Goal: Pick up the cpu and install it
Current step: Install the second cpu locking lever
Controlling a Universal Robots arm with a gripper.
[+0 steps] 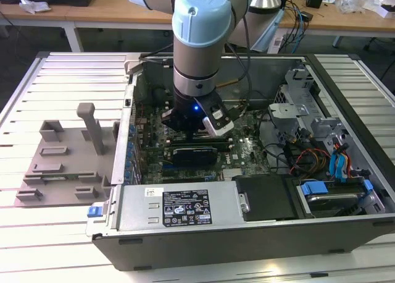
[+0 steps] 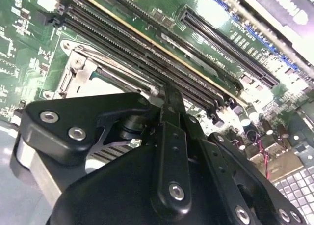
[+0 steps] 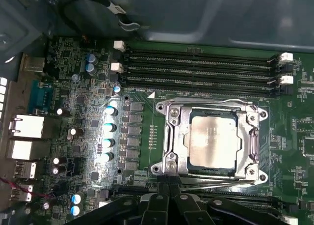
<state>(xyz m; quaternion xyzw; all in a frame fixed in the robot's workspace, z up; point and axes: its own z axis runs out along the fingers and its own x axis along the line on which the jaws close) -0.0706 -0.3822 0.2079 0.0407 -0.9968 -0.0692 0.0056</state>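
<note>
Your gripper (image 3: 169, 188) hangs low inside the open computer case (image 1: 259, 233), just above the motherboard (image 3: 88, 117). Its fingertips (image 3: 168, 184) are drawn together into a narrow pinch with nothing between them, right at the edge of the socket frame (image 3: 169, 136).

The cpu (image 3: 213, 139) already lies in the socket, its pale silver top framed by the metal load plate. In the first wrist view the plate looks down over the chip's rim, and a thin retention lever (image 3: 216, 183) runs along the side nearest the fingertips. You cannot tell from here whether that lever is latched.

Watch these risks:

1. If the fingertips drop or slide sideways, they strike the lever or frame, which could shift the chip on its pins.
2. The 4 memory slots (image 3: 201, 70) lie just beside the socket; a swing that way would catch their clips.
3. In the exterior view the arm (image 1: 200, 42) reaches deep between the case walls and the cables (image 1: 308, 156), so a careless lift could snag.
</note>
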